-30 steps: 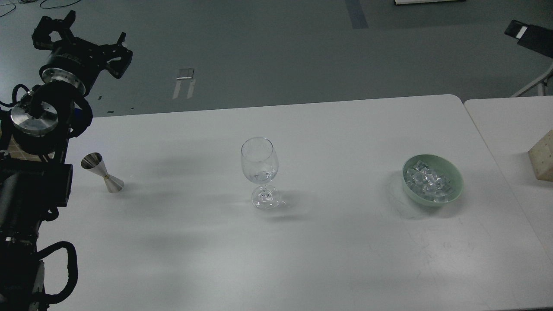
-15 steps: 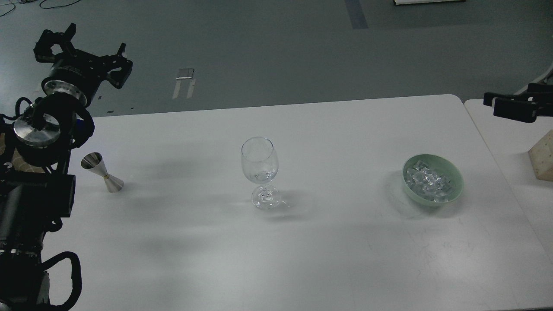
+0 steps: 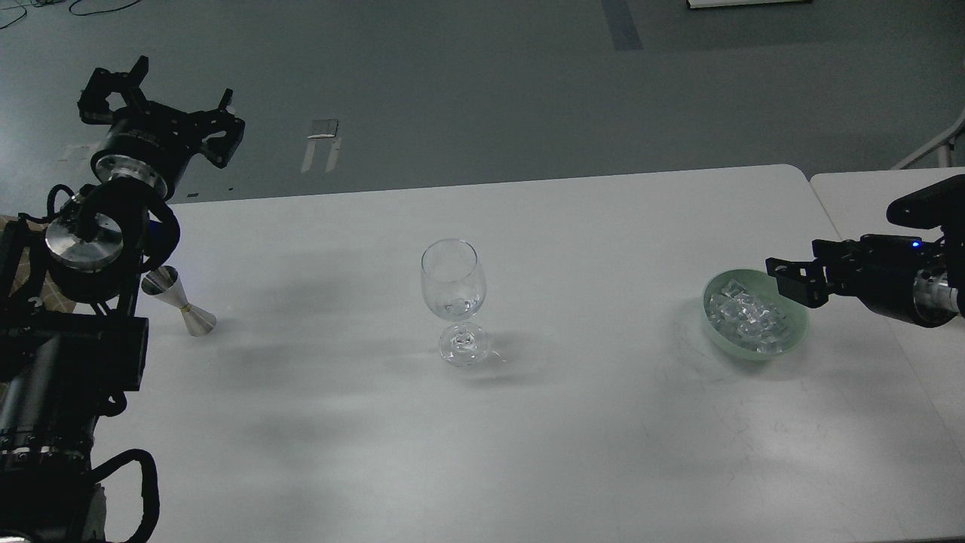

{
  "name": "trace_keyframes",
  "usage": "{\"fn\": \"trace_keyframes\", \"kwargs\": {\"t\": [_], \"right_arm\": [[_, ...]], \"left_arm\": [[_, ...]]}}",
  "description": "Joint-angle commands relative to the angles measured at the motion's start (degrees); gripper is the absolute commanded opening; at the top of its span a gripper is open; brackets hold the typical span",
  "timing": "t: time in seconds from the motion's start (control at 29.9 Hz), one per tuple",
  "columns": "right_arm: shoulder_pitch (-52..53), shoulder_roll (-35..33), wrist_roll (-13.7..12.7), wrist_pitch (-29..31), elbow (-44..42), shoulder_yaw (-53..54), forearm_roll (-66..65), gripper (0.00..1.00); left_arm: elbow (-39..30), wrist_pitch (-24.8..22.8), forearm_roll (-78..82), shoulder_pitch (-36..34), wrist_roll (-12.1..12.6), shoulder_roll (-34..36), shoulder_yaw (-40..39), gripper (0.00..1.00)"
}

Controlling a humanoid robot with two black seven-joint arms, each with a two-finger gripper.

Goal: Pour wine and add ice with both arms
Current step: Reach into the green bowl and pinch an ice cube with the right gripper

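Observation:
A clear wine glass (image 3: 452, 290) stands upright at the middle of the white table (image 3: 528, 437); something small and glassy lies at the bottom of its bowl. A pale green bowl (image 3: 754, 352) at the right holds several clear ice cubes (image 3: 745, 313). A steel jigger (image 3: 181, 305) stands at the left. My left gripper (image 3: 160, 94) is open and empty, raised beyond the table's far left edge, above and behind the jigger. My right gripper (image 3: 785, 277) comes in from the right, over the bowl's right rim, fingers slightly apart and empty.
A second white table (image 3: 859, 196) adjoins at the right, with a narrow gap between the two. My right arm (image 3: 905, 290) reaches across that gap. Grey floor lies beyond the far edge.
My right arm has swung in from the right edge and come down to the bowl's right rim, now covering the beige block. My left gripper has shifted slightly right and lower.

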Motion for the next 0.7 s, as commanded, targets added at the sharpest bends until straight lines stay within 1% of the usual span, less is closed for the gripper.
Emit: {"fn": "trace_keyframes", "kwargs": {"t": [0.0,0.07,0.13,0.27,0.4,0.5,0.67], "right_arm": [[-0.14,2.72,-0.96,0.00,-2.76,-0.50,-1.42,0.63],[-0.14,4.65,-0.96,0.00,-3.63,-0.50,-1.86,0.63],[-0.22,6.24,-0.96,0.00,-4.43,-1.46,-1.86,0.65],[-0.05,6.77,-1.05,0.00,-4.43,-4.01,-1.95,0.65],[0.04,7.74,-2.01,0.00,-4.87,-5.34,-3.35,0.65],[-0.14,7.83,-2.19,0.00,-5.75,-5.51,-6.51,0.63],[-0.14,8.35,-2.37,0.00,-5.58,-5.42,-6.79,0.63]], "left_arm": [[0.26,-0.06,-0.08,0.80,0.04,0.50,-0.03,0.98],[0.53,-0.06,-0.08,0.97,0.04,0.58,-0.03,0.98],[0.62,-0.06,-0.17,1.41,0.04,0.58,0.06,0.98],[0.44,-0.67,-0.08,2.99,0.04,0.58,0.32,0.98],[0.35,-2.61,-0.26,3.70,0.04,1.29,0.14,0.98],[0.35,-2.70,-0.70,3.61,-0.05,1.99,0.32,0.98],[0.53,-2.70,-0.78,3.61,-0.05,2.17,0.67,0.98]]}}
